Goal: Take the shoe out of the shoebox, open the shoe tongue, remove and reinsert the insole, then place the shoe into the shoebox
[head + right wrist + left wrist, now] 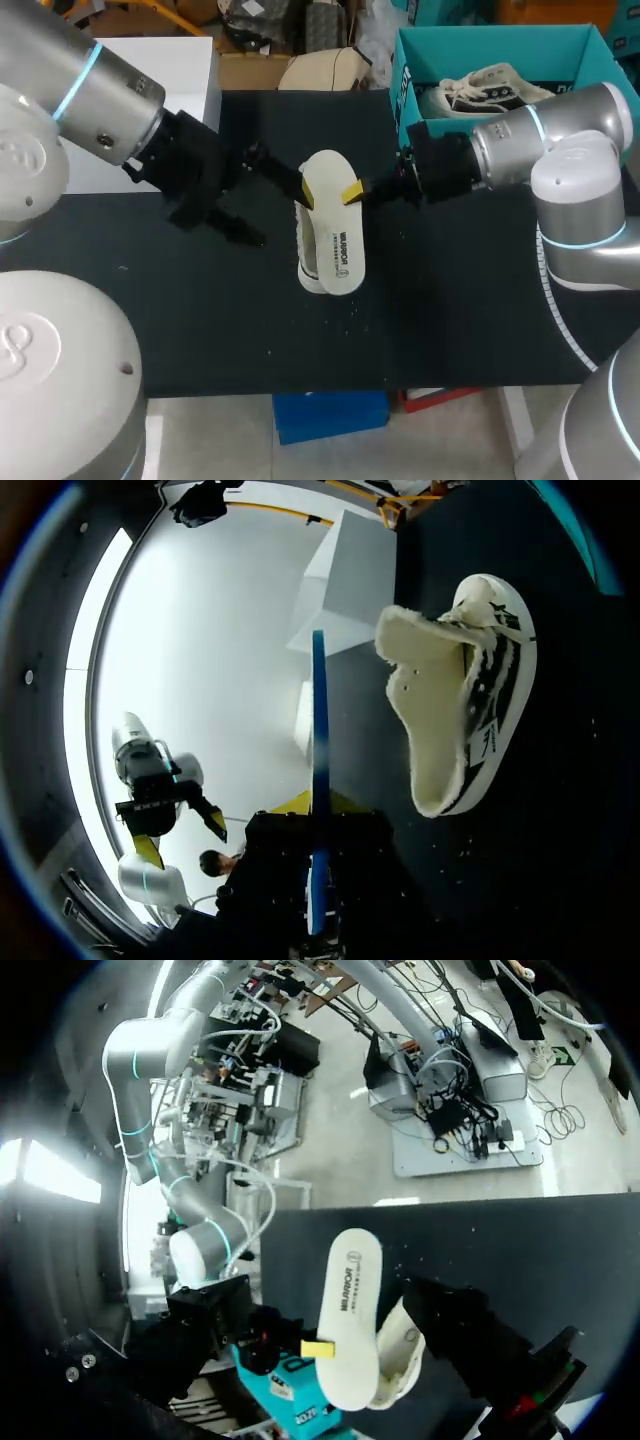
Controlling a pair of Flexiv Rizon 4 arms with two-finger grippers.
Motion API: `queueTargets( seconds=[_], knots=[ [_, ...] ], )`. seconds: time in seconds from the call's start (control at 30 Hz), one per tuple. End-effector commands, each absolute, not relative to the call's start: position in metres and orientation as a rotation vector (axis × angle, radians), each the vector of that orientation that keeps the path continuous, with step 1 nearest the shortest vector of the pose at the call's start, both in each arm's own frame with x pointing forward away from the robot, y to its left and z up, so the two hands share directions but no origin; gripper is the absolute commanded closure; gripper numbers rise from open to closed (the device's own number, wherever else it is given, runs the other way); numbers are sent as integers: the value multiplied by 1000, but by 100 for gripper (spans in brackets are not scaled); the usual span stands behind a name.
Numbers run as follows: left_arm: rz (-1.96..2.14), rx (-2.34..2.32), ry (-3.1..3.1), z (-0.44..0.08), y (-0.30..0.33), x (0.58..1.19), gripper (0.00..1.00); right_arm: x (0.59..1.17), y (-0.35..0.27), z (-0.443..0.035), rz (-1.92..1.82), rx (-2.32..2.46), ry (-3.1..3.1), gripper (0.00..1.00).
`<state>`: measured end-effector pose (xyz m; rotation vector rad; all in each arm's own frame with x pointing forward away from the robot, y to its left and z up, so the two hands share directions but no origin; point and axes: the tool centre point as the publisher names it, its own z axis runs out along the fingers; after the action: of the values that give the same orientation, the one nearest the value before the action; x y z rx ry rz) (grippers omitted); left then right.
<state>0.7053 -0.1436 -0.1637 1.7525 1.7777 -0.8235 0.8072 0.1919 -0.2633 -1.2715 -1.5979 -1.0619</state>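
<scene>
1. The right gripper pinches the cream-white oval insole by its edge between both yellow tips and holds it over the shoe.
2. The cream-white, fleece-lined shoe with black stripes lies on the black table near its middle, well apart from every edge.
3. The left gripper has its fingers spread wide, gripping nothing. One yellow tip is just beside the insole.
4. The teal cardboard shoebox stands at the far right corner, close behind the right arm. A second shoe lies inside.
5. A broad stretch of table lies between the shoe and the near edge.
</scene>
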Motion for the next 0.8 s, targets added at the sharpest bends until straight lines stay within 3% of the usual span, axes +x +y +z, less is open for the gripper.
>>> queueTargets(
  seconds=[0.03,0.8],
  knots=[
    [-460,1989,2071,-160,-159,705,0,807,193,-263,-1062,-1274,-1598,100],
    [-356,2035,2041,-163,-172,709,0,807,193,-263,-1062,-1274,-1598,100]
  ],
)
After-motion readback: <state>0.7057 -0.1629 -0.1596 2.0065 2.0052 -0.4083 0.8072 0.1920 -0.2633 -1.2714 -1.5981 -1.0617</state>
